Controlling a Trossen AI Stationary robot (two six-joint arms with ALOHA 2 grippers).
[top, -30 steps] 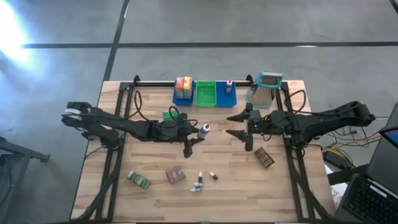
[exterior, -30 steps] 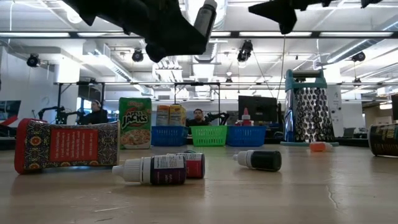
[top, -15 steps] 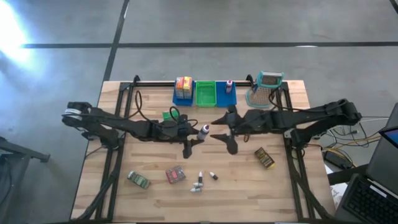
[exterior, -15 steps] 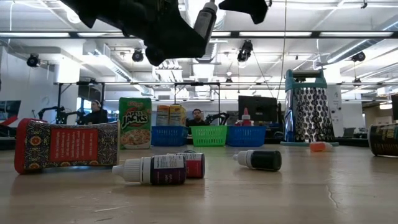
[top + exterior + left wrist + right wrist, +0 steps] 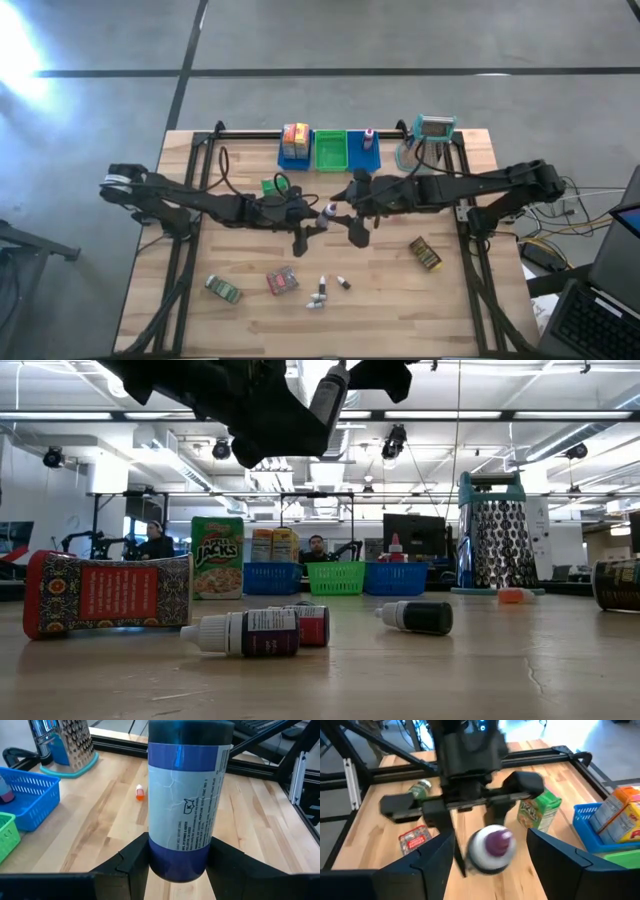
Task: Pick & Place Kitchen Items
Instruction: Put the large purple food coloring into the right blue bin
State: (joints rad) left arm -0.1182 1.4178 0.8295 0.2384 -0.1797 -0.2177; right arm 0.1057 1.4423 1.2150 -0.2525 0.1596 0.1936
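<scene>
I hold a purple bottle (image 5: 326,211) clamped in my left gripper (image 5: 314,222) above the middle of the tabletop (image 5: 460,300), its white cap pointing toward my right arm; in the left wrist view the bottle (image 5: 187,800) fills the frame, its pale label squeezed between my two dark fingers (image 5: 127,862). My right gripper (image 5: 352,207) hangs just beside the cap end, its jaws apart, one finger on each side of the bottle; in the right wrist view the bottle's cap (image 5: 489,847) sits in the gap between my right fingers (image 5: 427,865), and whether they touch it I cannot tell. Along the far edge stand a blue bin (image 5: 295,152) with yellow-red boxes (image 5: 295,135), a green bin (image 5: 330,150), and another blue bin (image 5: 368,152) with a small bottle (image 5: 368,134) in it. A grater (image 5: 430,137) stands near the far right corner. A green box (image 5: 272,185) lies just behind my left arm. Toward the near edge lie a green packet (image 5: 223,290), a red packet (image 5: 282,282), and four small bottles (image 5: 322,291) close together. A dark packet (image 5: 425,253) lies toward the right edge. In the low view a small orange bottle (image 5: 510,595) rests on the tabletop near the grater's (image 5: 492,540) foot.
</scene>
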